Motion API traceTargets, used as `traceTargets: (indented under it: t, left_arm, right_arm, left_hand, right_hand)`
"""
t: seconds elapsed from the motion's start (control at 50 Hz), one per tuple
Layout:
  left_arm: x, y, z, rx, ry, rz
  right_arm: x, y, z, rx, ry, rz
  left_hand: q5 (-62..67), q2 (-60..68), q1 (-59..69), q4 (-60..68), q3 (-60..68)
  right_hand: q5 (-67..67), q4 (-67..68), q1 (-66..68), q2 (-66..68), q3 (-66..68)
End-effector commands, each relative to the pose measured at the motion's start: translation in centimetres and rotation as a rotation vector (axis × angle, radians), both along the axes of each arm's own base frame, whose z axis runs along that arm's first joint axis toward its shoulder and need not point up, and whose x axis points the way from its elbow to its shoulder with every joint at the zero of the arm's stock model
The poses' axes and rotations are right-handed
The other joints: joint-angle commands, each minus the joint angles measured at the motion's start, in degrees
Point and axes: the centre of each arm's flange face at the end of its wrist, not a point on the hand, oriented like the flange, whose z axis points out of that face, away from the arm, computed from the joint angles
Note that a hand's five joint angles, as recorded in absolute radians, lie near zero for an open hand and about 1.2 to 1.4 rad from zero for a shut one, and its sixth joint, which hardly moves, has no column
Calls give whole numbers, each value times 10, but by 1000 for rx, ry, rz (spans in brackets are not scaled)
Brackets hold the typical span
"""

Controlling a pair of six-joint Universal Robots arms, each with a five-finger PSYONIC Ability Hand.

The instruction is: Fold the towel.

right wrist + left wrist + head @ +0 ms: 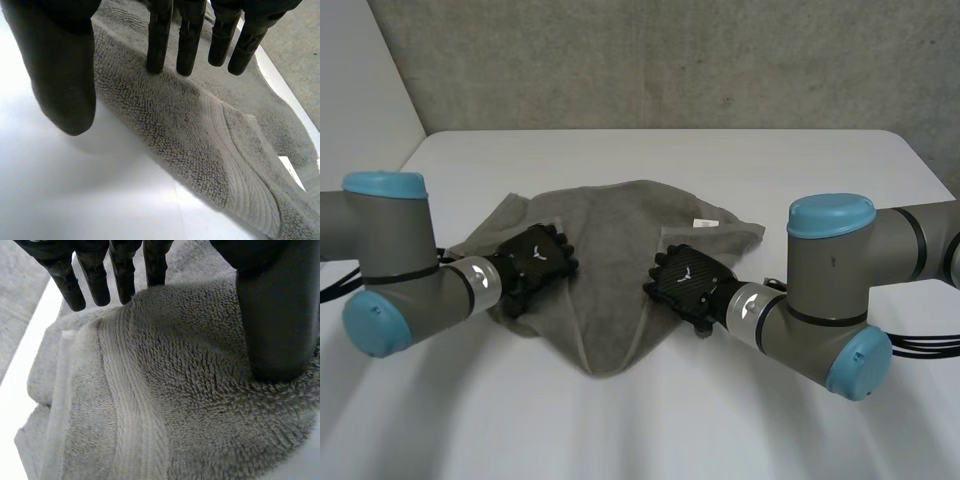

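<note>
A grey towel (620, 225) lies crumpled in the middle of the white table (670, 150), narrowing to a point towards me. My left hand (535, 262) rests on the towel's left side, open. Its straight fingers (95, 280) hover over the pile and its thumb (277, 315) presses into the towel (165, 405). My right hand (688, 280) is at the towel's right edge, open. Its straight fingers (187, 40) touch the towel (200, 135) near its folded rim, while the thumb (60, 75) hangs above bare table beside that edge.
A small white label (701, 222) shows on the towel's right flap, beyond my right hand. Both grey arms reach in from the sides. Bare table surrounds the towel, with a grey wall behind the far edge.
</note>
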Motion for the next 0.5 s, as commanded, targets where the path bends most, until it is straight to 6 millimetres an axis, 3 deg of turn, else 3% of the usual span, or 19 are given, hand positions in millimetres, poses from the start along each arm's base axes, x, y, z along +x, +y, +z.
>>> traceTargets:
  t: [0.02,0.16,0.3,0.5]
  left_arm:
    - [21,3,8,59,-33,39]
    - [37,10,20,85,-38,79]
    - [49,26,29,123,-26,92]
    - [57,30,40,106,7,93]
  right_arm:
    - [-9,-5,6,-16,4,-20]
    - [-22,-7,7,0,9,-47]
    - [-37,-8,23,-20,-4,-85]
    - [-33,0,27,-18,-11,-72]
  left_hand:
    - [-9,-29,-56,-32,-26]
    - [-9,-29,-56,-32,-26]
    - [-12,-32,-59,-32,-26]
    - [-11,-30,-57,-32,-26]
  right_hand:
    - [71,-31,75,72,-19]
    - [71,-31,75,72,-19]
    - [66,-31,70,67,-19]
    - [22,-31,26,23,-19]
